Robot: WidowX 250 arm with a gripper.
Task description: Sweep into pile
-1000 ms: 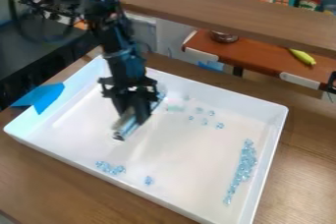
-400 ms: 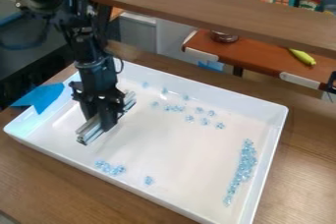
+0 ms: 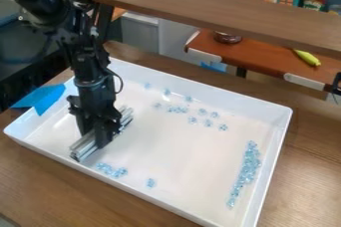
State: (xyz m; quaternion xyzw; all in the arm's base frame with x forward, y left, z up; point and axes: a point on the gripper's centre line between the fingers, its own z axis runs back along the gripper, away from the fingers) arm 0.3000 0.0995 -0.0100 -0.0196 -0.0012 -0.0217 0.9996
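Note:
Over the left part of the white tray [image 3: 200, 217], my gripper [image 3: 98, 139] points down, shut on a silvery bar-like sweeper [image 3: 85, 147] that lies slantwise, low over the tray floor. Just below and right of the bar sits a small cluster of clear blue pieces [image 3: 112, 170], with a smaller clump [image 3: 151, 183] farther right. Several scattered pieces [image 3: 177, 109] lie across the upper middle. A long, narrow pile [image 3: 245, 173] runs along the tray's right side.
Blue tape [image 3: 44, 99] covers part of the tray's left rim. A wooden shelf [image 3: 220, 12] crosses above the tray's far side. Behind it are a brown counter [image 3: 259, 54] with a yellow banana-like toy [image 3: 307, 57] and a metal bowl [image 3: 227, 37].
My gripper and the bar have moved left and toward the near edge, from the tray's middle to its left part. Scattered pieces behind the arm have come into sight.

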